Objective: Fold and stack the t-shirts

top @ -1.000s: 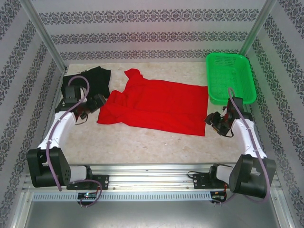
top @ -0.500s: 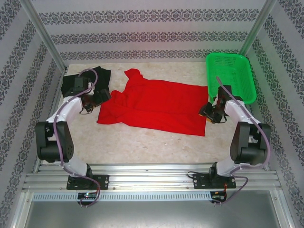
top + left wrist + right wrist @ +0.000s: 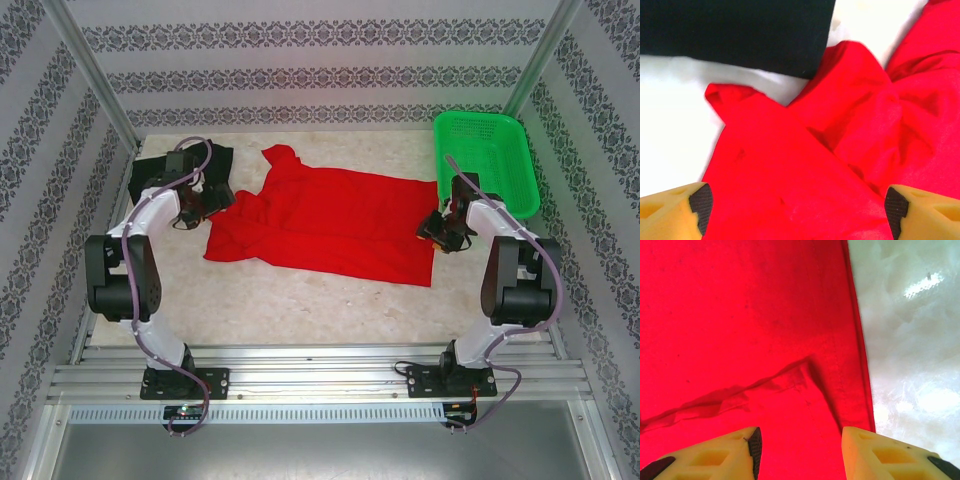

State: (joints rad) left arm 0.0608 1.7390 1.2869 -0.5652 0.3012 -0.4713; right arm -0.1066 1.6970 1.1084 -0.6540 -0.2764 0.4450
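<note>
The red t-shirt (image 3: 325, 225) lies spread in the middle of the table, plain side up, its sleeves and collar rumpled toward the left. The black t-shirt (image 3: 180, 170) lies folded at the far left corner. My left gripper (image 3: 215, 198) hovers open over the red shirt's left sleeve (image 3: 790, 170), with the black shirt's edge (image 3: 740, 35) just beyond. My right gripper (image 3: 432, 228) stands open over the red shirt's right hem (image 3: 850, 365), where a small crease runs across the cloth. Neither gripper holds anything.
A green mesh basket (image 3: 490, 165) sits at the far right corner, right behind my right arm. Patterned walls close in the table on three sides. Bare marble tabletop (image 3: 300, 295) stretches in front of the red shirt.
Both arms have reached farther from their bases. The left gripper has come to the red shirt's left sleeve and the right gripper to its right hem. The shirts have not moved.
</note>
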